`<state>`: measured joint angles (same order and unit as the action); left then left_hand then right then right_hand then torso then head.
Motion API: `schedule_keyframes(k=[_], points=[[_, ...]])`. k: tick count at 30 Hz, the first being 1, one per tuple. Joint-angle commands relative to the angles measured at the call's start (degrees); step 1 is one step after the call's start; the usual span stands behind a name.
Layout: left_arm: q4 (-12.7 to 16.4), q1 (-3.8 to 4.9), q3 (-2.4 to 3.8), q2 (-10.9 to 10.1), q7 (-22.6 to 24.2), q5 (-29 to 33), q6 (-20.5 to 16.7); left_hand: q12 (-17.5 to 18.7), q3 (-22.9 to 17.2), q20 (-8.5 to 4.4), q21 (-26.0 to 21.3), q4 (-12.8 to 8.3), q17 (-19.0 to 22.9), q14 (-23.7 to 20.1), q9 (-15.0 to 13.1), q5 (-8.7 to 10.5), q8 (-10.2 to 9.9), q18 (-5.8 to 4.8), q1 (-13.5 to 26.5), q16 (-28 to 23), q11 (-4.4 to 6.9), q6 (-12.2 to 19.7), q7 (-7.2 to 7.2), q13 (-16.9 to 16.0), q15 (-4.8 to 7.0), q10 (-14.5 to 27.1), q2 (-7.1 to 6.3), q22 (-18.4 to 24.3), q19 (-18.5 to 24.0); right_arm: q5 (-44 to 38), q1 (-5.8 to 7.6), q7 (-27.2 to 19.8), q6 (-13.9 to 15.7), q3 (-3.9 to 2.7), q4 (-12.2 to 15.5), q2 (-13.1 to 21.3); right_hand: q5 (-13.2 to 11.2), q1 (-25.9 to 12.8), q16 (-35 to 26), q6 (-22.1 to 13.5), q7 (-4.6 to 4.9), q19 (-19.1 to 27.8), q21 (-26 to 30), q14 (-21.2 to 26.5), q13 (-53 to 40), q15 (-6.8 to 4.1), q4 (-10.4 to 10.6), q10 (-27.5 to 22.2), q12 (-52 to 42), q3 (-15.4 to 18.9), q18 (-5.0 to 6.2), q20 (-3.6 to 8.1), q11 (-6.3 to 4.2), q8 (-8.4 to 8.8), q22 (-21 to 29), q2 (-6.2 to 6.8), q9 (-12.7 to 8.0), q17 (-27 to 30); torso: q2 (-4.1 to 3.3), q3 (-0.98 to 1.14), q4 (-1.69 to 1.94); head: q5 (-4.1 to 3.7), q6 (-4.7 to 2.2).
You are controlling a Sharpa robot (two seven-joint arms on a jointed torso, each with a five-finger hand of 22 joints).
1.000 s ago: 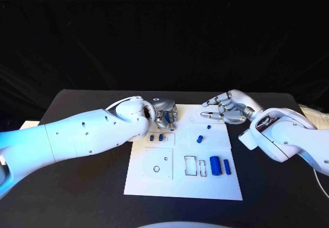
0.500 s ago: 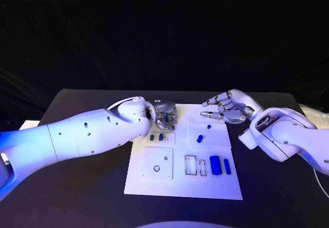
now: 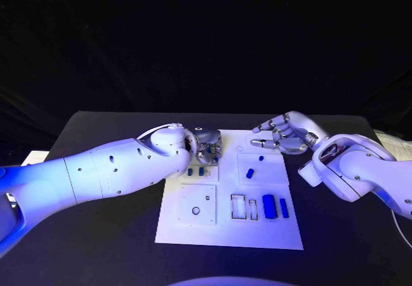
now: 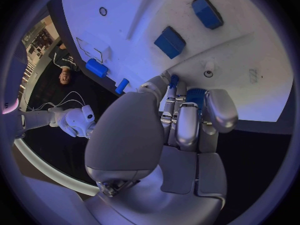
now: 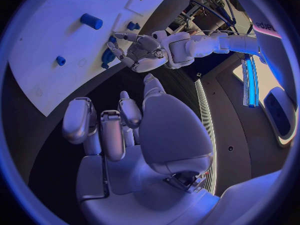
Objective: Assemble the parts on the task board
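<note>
- Hovering over the far left part of the task board (image 3: 227, 232), the left hand (image 3: 206, 145) is curling its fingers (image 4: 187, 127) around a small blue part (image 4: 195, 95).
- Right hand (image 3: 285, 136) is hanging above the board's far right corner, fingers loosely bent, holding nothing.
- Other blue parts (image 3: 270, 207) are lying on the board, mid-desk (image 3: 103, 238).

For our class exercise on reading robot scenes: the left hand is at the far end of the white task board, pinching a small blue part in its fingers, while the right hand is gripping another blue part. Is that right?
One detail is wrong. The right hand grips nothing: the right wrist view shows its fingers apart and empty, over the table beside the task board. The rest stands: the left hand is at the board's far end, and the left wrist view shows a small blue part in its fingers.
</note>
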<state>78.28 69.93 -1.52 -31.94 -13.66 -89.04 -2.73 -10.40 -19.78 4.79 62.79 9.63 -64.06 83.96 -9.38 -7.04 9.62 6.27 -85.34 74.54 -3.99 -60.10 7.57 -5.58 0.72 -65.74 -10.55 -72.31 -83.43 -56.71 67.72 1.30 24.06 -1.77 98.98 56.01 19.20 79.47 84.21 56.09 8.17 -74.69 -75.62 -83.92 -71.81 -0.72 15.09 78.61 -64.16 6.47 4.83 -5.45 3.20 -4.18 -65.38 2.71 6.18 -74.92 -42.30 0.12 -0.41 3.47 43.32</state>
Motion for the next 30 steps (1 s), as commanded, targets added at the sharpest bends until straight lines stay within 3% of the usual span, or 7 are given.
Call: schedule_keyframes(k=[1,15,23,30], points=[[-0.18,-0.39,-0.17,0.26,-0.94,-0.58,1.78,0.38,-0.57,-0.05,0.28,-0.10,0.11,1.75,0.11,-0.22,-0.24,-0.96,-0.27,0.09,0.03,-0.49,-0.06,0.23,0.25,-0.58,0.70,-0.14,-0.35,-0.23,-0.03,-0.48,-0.61,0.00,0.05,-0.05,0.35,0.04,-0.21,0.44,-0.01,0.09,0.33,-3.97,-0.03,-0.25,-0.06,-0.45,-0.06,0.27,0.47,0.12,-0.03,-0.05,-0.03,-0.69,0.00,-5.40,-0.01,0.00,-0.03,-0.02,0.07],[-0.65,-0.58,-0.15,0.59,-2.35,-1.27,2.99,1.86,-5.55,-0.22,1.47,-3.14,0.59,1.68,0.68,-0.27,-0.94,-1.16,-2.64,0.57,0.16,-2.61,0.18,0.86,0.39,-3.07,2.09,-1.36,-0.34,-0.23,-0.03,-0.50,-0.59,0.00,0.11,-0.03,0.38,0.11,-0.15,0.45,-0.01,0.05,0.30,-3.99,-0.13,-0.26,-0.08,-0.37,-0.22,0.27,0.46,0.13,-0.03,-0.06,-0.08,-0.77,0.01,-5.51,0.02,0.05,-0.04,-0.01,0.05],[0.00,-0.75,0.05,0.12,-0.75,-0.61,-1.13,3.19,-8.13,-0.21,2.98,-4.92,0.97,1.61,1.01,-0.23,-1.54,-1.42,-1.89,0.84,0.13,-3.71,0.32,1.05,0.35,-4.49,1.39,-2.64,-0.48,-0.23,-0.03,-0.54,-0.56,0.00,0.13,-0.02,0.38,0.11,-0.15,0.45,-0.01,0.05,0.30,-3.99,-0.13,-0.26,-0.08,-0.37,-0.22,0.27,0.46,0.13,-0.03,-0.06,-0.08,-0.77,0.01,-5.51,0.05,0.02,0.00,-0.12,-0.02],[2.30,-0.86,0.55,-1.64,0.19,0.19,-5.21,3.68,-8.67,-0.22,3.51,-5.34,1.08,1.60,1.13,-0.18,-1.79,-1.50,-1.25,0.96,0.11,-3.99,0.40,1.09,0.32,-4.83,0.97,-3.07,-0.56,-0.23,-0.03,-0.57,-0.53,0.00,0.09,-0.02,0.38,0.11,-0.15,0.45,-0.01,0.05,0.30,-3.99,-0.13,-0.26,-0.08,-0.37,-0.22,0.27,0.46,0.13,-0.03,-0.06,-0.08,-0.77,0.01,-5.51,0.09,0.05,0.07,-0.16,-0.18]])
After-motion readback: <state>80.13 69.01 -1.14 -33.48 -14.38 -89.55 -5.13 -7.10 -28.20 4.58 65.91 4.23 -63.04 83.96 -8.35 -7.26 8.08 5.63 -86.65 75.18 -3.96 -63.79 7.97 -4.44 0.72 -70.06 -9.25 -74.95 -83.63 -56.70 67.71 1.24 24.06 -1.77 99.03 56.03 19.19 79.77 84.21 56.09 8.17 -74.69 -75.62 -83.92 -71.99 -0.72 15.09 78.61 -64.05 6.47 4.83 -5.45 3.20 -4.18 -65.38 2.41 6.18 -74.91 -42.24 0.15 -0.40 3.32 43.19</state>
